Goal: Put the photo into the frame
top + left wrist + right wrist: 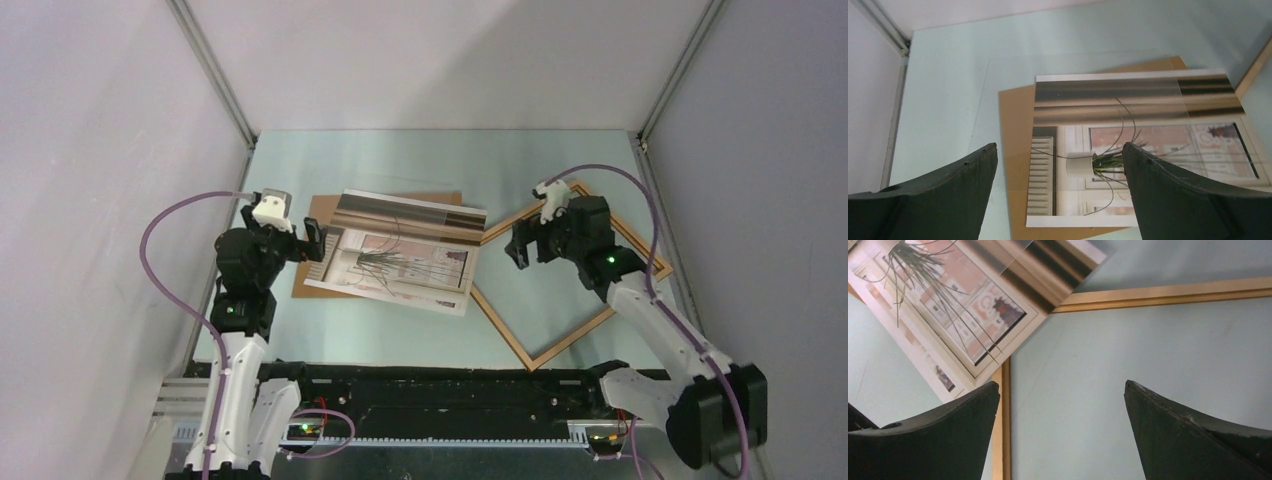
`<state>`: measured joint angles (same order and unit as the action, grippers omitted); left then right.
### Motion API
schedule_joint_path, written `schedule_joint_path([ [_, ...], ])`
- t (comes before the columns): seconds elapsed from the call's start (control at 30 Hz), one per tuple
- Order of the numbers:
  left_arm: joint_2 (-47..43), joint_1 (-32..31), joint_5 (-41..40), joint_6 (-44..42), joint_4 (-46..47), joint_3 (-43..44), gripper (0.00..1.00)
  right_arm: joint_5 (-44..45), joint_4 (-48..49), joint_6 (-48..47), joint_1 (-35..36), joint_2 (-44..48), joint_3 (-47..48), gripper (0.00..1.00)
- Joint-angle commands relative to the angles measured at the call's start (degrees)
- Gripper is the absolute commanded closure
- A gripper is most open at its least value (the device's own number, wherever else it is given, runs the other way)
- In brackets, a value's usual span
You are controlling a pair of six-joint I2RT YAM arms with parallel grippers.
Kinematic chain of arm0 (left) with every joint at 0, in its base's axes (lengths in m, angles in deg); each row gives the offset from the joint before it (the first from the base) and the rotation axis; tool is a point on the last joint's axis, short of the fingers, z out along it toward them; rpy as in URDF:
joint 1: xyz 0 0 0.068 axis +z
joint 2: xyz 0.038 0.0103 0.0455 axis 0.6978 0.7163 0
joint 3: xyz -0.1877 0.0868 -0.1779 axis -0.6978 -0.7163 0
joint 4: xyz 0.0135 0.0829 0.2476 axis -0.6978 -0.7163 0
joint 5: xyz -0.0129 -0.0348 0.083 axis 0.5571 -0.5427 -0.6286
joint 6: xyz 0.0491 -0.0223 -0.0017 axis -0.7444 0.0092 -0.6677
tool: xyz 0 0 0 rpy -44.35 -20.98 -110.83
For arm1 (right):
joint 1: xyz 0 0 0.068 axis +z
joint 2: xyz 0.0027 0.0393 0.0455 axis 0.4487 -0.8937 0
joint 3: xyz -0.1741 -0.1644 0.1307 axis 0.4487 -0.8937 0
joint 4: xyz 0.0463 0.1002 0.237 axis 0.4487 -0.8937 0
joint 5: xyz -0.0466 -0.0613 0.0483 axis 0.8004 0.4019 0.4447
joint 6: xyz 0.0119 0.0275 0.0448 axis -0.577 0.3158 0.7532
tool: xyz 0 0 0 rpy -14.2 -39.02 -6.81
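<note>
Photo, glossy rectangular paper, overlaps thin wooden frame; left tool, right tool gaping.

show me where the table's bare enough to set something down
Bare table along its far edge, beyond the photo and frame; also the near strip in front of the photo. Crowded mid-table: the photo overlaps the backing board and the frame's left corner.

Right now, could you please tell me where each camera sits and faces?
Top: above and behind the robot, looking down on the table; left arm, right arm show.
Left wrist: looks down at the photo on a brown board; open left pincer shows.
Right wrist: faces down at the frame; open right pincer shows.
All three see the photo.
</note>
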<state>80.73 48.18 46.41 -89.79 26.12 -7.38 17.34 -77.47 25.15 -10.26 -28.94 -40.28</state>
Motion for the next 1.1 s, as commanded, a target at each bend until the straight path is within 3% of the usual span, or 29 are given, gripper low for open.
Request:
schedule_joint_path([
  [0.0,1.7,0.2,6.2,-7.0,0.9,-1.3,0.02,-1.4,8.7,3.9,3.6,-6.3,2.5,0.0],
  [0.27,9.5,-3.1,7.5,-13.5,0.8,-1.5,0.02,-5.4,11.4,8.4,6.0,-21.2,7.1,0.0],
  [0.47,12.5,-10.7,5.0,-16.8,0.3,-2.6,0.02,-7.9,10.9,8.8,6.3,-26.2,9.0,0.06],
  [0.7,14.1,-23.5,-2.6,-22.5,-1.0,-4.6,0.02,-8.2,7.2,4.9,6.2,-24.7,9.1,0.08],
  [1.07,19.6,-45.2,-17.8,-26.0,-1.3,-5.1,0.02,-10.3,-3.8,-2.9,1.9,-13.8,5.7,0.08],
])
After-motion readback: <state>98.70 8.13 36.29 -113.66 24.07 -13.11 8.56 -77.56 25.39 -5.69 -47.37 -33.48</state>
